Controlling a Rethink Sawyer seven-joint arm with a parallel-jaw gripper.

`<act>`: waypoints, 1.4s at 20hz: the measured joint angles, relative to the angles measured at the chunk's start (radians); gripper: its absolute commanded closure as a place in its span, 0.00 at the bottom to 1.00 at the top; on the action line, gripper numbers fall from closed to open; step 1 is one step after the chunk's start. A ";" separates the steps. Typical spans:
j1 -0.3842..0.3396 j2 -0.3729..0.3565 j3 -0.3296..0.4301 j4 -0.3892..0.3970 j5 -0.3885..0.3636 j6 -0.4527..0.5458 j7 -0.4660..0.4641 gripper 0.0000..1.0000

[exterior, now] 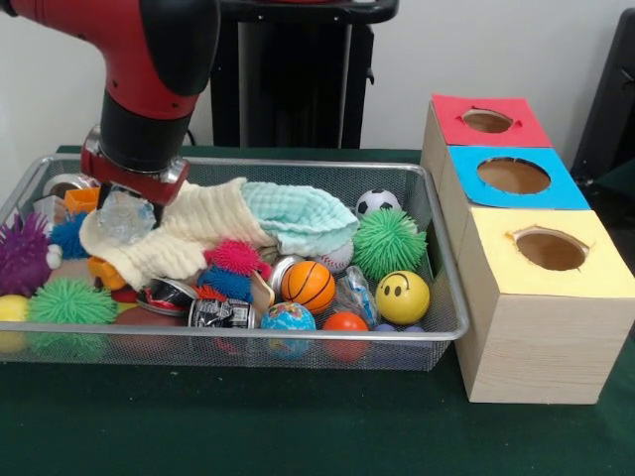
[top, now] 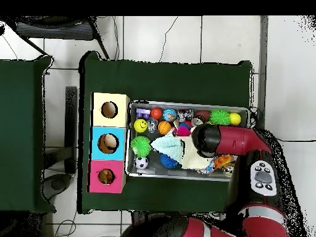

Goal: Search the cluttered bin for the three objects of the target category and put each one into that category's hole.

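Note:
The cluttered bin (exterior: 248,335) is a silver wire-mesh basket on the green table; it also shows in the overhead view (top: 185,103). The red-surrounded hole (exterior: 487,121) is in the farthest wooden box, right of the bin, and shows in the overhead view (top: 106,176). My gripper (exterior: 129,203) is lowered into the bin's left part, at a clear crumpled plastic thing (exterior: 125,220) beside a cream cloth (exterior: 189,238). It grips nothing. In the overhead view the wrist (top: 203,141) covers it.
The bin holds a mint cloth (exterior: 298,213), basketball (exterior: 308,285), yellow smiley ball (exterior: 403,297), green spiky ball (exterior: 388,243), soccer ball (exterior: 377,202), purple spiky ball (exterior: 22,253) and crushed can (exterior: 220,313). Blue-surrounded (exterior: 513,176) and yellow-surrounded (exterior: 551,250) holes sit nearer.

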 measured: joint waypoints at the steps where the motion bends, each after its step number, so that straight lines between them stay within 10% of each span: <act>1: 0.001 -0.003 0.000 0.001 0.000 0.014 0.000 0.00; 22: -0.039 -0.192 0.043 0.069 0.074 0.319 0.000 0.00; 28: -0.123 -0.099 0.123 0.065 0.217 0.645 0.000 0.00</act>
